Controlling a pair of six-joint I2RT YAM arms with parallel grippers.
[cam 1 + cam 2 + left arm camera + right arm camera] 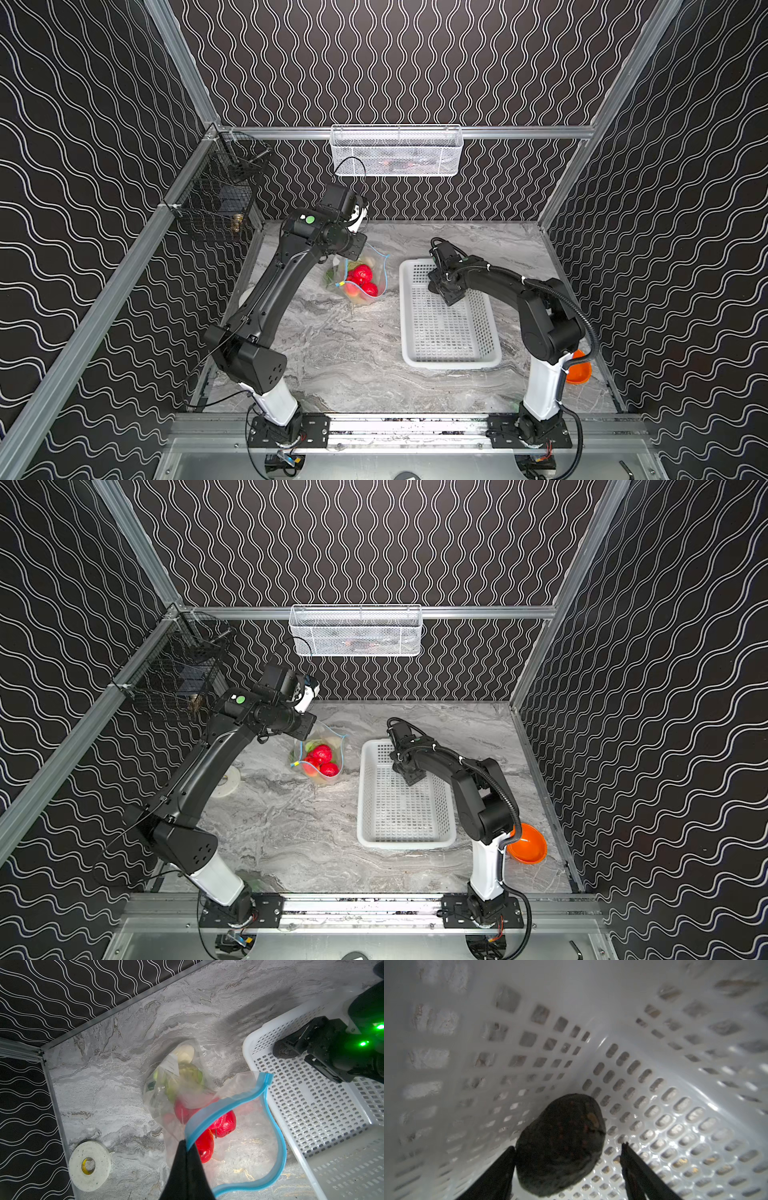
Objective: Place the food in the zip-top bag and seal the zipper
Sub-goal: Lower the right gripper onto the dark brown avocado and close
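Left gripper (187,1148): pinched tight on the zipper (228,1102), holding the zip-top bag (158,1095) mouth agape. Inside: red fruits (225,1124), green and pale food deeper in. Right gripper (568,1146): spread wide astride the dark item (562,1126), one finger (496,1174) touching, the other apart, down in the white basket's (451,359) eleven o'clock corner. Bag at ten o'clock of the basket, on the marble table (353,365).

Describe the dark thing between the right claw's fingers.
Find the white perforated plastic basket right of the clear zip-top bag. Near its far-left corner, between the right gripper's open jaws, lies a dark, rough, oval lump. It alone sits in the basket; the bagged food is bright.
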